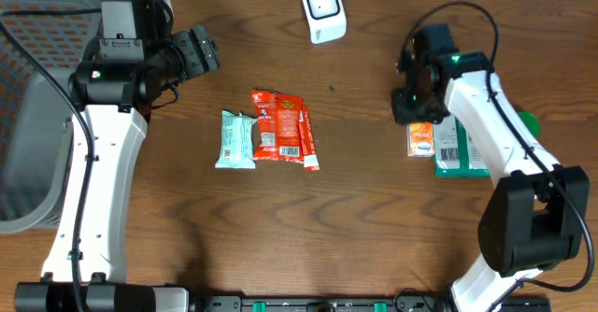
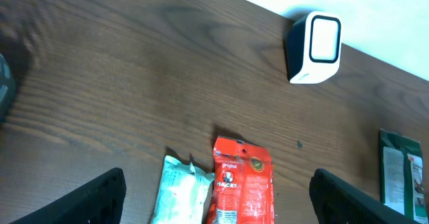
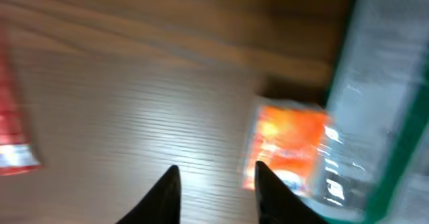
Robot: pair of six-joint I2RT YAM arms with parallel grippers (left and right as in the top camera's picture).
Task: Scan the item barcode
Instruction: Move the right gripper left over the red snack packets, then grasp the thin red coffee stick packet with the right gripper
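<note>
The largest risk is a missed pick of a red packet, next to be scanned. The right gripper (image 3: pixel 216 170) hangs low over the table (image 1: pixel 374 219), its jaws only a little apart and nothing between them. The orange packet (image 1: pixel 420 140), just let go, lies at the right of the scene. In the wrist view it sits beside the finger nearer the green packet (image 1: pixel 460 151), not in the gap.

A flat packet on smooth wood also offers little to hold, so the fingers could push it along instead of lifting it. The orange packet lies against the left edge of the larger green one. The wrist view is blurred, so the clearance cannot be told.

A smaller risk comes once a red packet is lifted: its barcode may face away from the scanner (image 1: pixel 323 10). That stands at the far edge of the table, well apart and to the left.

The right arm reaches from the near right corner toward the far side, wrist bent down over the packet's far end. The left arm stands raised at the left. The left gripper (image 2: pixel 218 184) is spread wide and empty, aimed at the red packets (image 1: pixel 278 125) and the mint packet (image 1: pixel 236 141) in the middle.
</note>
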